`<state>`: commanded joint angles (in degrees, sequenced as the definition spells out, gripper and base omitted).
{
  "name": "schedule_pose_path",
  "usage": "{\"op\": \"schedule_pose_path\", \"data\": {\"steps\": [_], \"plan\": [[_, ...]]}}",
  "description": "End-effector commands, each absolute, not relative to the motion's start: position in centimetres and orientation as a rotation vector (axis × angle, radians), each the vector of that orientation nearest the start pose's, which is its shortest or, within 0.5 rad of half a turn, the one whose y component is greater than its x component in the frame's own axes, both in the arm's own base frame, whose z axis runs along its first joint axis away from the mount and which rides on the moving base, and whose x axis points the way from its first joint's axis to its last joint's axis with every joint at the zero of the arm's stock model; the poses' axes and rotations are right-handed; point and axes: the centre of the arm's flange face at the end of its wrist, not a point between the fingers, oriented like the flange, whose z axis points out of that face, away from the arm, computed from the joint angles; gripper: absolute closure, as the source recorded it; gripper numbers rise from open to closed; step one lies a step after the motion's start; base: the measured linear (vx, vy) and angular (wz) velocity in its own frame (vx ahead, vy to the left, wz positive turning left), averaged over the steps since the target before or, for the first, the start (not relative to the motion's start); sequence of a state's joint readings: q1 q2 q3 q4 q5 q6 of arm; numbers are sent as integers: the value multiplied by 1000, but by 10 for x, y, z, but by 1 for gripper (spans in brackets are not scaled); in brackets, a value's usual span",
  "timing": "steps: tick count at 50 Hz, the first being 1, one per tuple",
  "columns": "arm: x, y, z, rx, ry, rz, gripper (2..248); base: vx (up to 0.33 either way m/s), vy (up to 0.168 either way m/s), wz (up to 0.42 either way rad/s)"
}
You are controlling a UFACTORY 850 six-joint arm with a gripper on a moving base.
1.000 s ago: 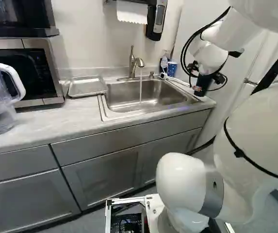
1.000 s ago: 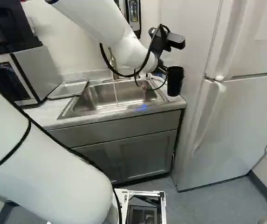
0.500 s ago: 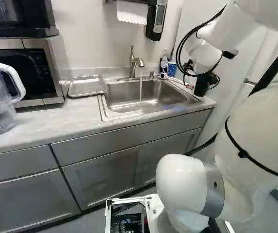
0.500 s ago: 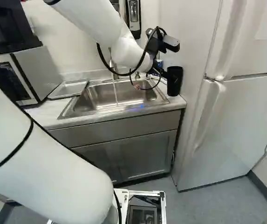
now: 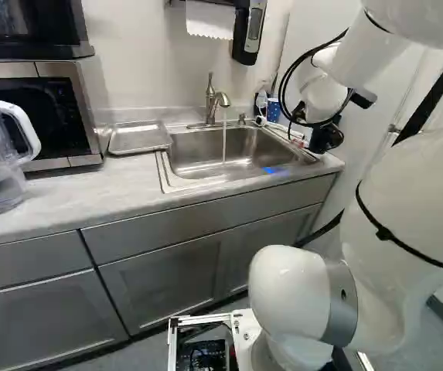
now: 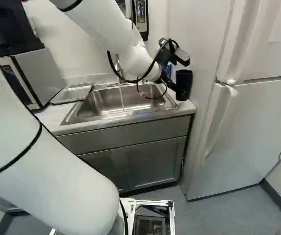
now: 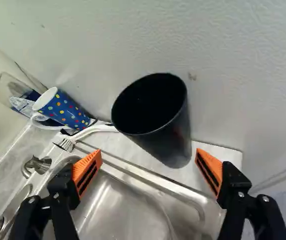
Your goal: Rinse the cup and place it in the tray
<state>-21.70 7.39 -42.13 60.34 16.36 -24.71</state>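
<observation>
In the right base view my gripper (image 6: 168, 78) hangs over the counter's right end, close beside the black cup (image 6: 183, 85). The wrist view shows the gripper (image 7: 148, 167) open, its orange pads wide apart. Upright on the strip between sink and wall, the black cup (image 7: 162, 127) stands ahead of the fingers, roughly in line with the gap, touched by neither. Its mouth faces up, dark inside. The metal tray (image 5: 139, 137) lies left of the sink (image 5: 229, 154) in the left base view. Water runs from the faucet (image 5: 212, 100) into the basin.
Beside the black cup are a white-handled brush (image 7: 95, 129) and a blue dotted cup (image 7: 63, 109), with a clear bottle (image 7: 14, 92) behind. A microwave (image 5: 43, 108) and pitcher (image 5: 1, 154) stand left of the tray. The fridge (image 6: 243, 127) rises at the right.
My arm has moved the gripper lower, toward the black cup and counter. The cup and tray have stayed put, and the base has not moved.
</observation>
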Motion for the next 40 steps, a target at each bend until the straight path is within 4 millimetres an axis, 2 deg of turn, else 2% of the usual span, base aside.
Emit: {"op": "schedule_pose_path", "data": {"steps": [26, 40], "plan": [[402, -191, 543, -2284, 1683, -1618, 3, 0, 0, 0], [417, -191, 544, -2288, 1670, -1614, 3, 0, 0, 0]]}}
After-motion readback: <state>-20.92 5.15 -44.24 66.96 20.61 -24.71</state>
